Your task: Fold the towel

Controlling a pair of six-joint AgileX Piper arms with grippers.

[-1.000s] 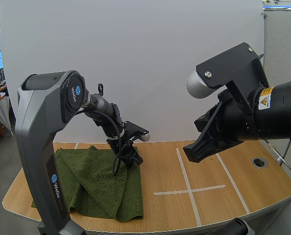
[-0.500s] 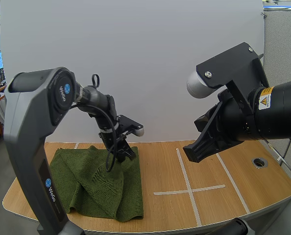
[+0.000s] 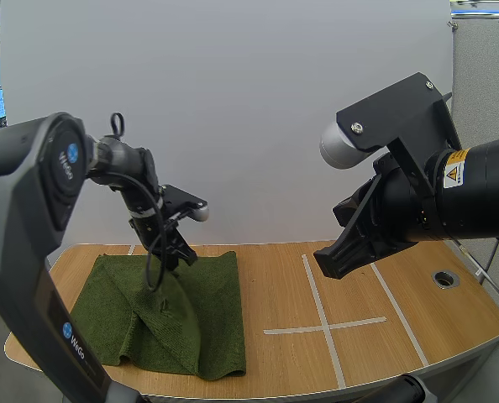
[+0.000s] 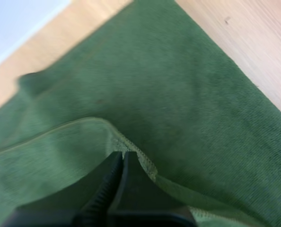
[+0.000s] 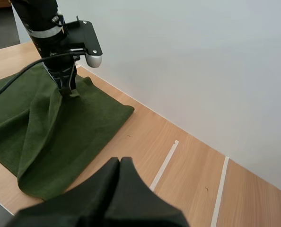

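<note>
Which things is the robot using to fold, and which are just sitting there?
For the job: towel; left gripper, pinching the towel's edge.
Just sitting: table; white tape lines; right gripper, shut on nothing.

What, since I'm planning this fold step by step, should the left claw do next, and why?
Probably carry the pinched hem across toward the towel's left side, then lower it there. The left claw is shut on a hem of the green towel and holds it up off the table. The cloth hangs from it in a tent, so the fold is not yet laid flat.
</note>
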